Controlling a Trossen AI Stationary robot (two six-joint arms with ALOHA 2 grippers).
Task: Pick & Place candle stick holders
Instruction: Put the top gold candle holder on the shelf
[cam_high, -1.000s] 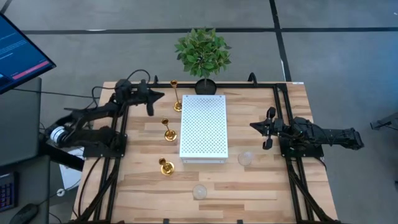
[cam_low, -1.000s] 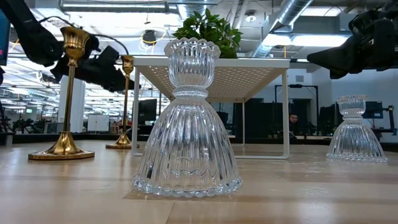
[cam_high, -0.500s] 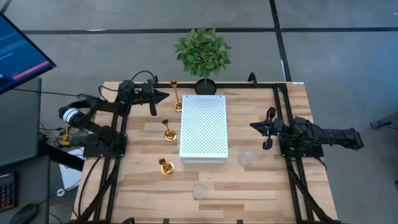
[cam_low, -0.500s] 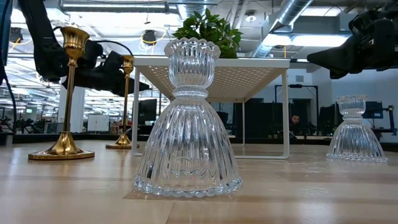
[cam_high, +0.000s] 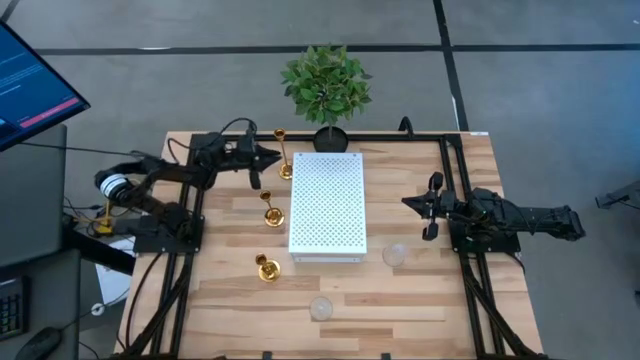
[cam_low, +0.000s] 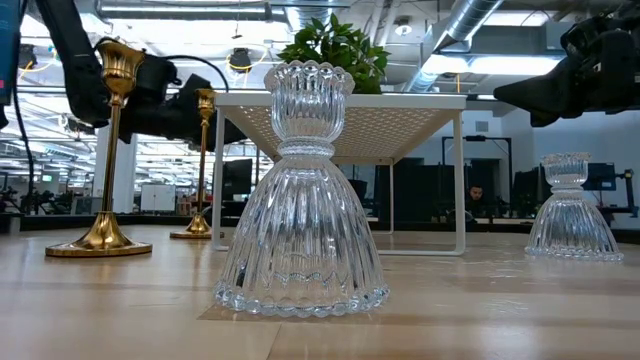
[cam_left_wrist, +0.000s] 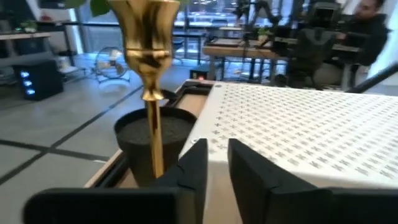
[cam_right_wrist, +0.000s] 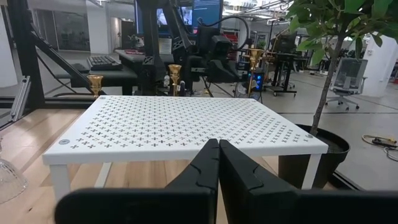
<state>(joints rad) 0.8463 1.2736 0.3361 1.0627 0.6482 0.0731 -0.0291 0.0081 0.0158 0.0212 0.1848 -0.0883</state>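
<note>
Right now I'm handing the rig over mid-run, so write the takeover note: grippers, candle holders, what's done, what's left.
Left gripper: slightly open, empty, beside the tallest gold holder at the table's far edge by the potted plant.
Right gripper: shut, empty, waiting right of the white rack.
Other gold holders: standing left of the rack.
Glass holders: on the table, near side.
Done: nothing visibly picked up.
Left: apparently all five.

Overhead looks straight down; low and wrist cameras all share the white perforated shelf (cam_high: 327, 203).
</note>
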